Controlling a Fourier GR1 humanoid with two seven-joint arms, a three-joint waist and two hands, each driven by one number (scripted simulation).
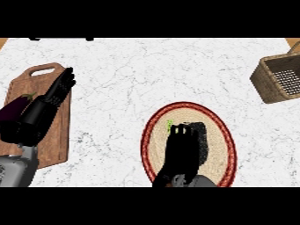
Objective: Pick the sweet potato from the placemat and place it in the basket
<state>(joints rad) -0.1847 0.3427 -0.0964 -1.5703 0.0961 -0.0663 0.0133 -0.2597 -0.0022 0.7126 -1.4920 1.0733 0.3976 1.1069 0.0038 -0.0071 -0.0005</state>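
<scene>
An oval woven placemat (220, 132) with a red rim lies at the lower middle of the counter. My right hand (180, 147) hangs over its centre, fingers pointing away from me and fairly straight. A dark, rough lump, the sweet potato (201, 138), shows along the right side of those fingers, touching or just under them; the hand hides most of it. A small green speck (170, 125) peeks out by the fingertips. The wicker basket (268, 83) stands at the far right, tilted, its inside bare.
A wooden cutting board (48, 77) lies at the left with a dark purple eggplant (9, 112) on it. My left hand (45, 110) rests open over the board, fingers up. White marble counter stretches between placemat and basket.
</scene>
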